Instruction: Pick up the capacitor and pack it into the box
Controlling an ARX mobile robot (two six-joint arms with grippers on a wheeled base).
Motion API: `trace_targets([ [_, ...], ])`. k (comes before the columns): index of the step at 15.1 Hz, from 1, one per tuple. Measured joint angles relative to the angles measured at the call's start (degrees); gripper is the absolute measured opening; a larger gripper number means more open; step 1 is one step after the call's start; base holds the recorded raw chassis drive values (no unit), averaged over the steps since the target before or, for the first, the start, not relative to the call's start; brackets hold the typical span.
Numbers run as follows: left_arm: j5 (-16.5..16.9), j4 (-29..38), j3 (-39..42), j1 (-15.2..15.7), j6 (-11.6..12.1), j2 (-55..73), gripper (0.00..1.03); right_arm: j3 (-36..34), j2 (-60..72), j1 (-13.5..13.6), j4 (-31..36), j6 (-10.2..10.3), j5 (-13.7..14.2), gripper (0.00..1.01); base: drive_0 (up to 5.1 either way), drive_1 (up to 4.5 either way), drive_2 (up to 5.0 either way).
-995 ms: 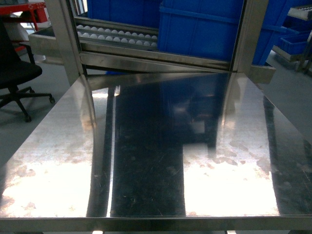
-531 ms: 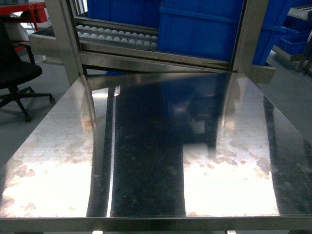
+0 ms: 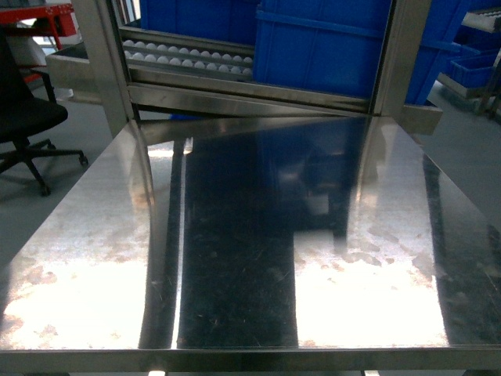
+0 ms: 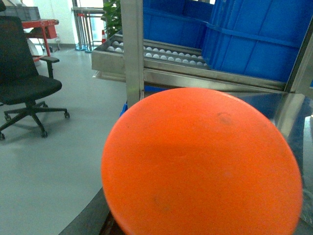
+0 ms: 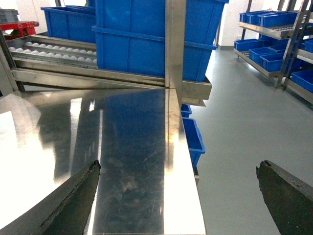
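While no box or capacitor shows, right gripper (image 5: pixel 178 196) spread wide at frame bottom over steel table (image 5: pixel 132 147), left gripper closed on orange disc (image 4: pixel 200 164).

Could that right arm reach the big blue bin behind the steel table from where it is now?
Probably not easily. The right gripper hangs open at the table's near edge, and the blue bin sits on the roller rack beyond the far edge, partly behind an upright steel post.

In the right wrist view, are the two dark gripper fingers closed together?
No, the dark fingers stand far apart, with the shiny steel table and grey floor visible between them.
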State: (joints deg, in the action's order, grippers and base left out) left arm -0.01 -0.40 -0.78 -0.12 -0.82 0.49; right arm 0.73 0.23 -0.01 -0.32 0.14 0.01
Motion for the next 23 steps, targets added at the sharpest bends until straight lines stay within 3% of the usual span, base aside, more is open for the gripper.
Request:
trace_targets([
  [23,0.00,-0.02,0.00,0.00,0.04,0.00,0.44,0.00,0.00,0.00,0.00,0.02,0.00,0.98,0.0,0.00,0.0],
])
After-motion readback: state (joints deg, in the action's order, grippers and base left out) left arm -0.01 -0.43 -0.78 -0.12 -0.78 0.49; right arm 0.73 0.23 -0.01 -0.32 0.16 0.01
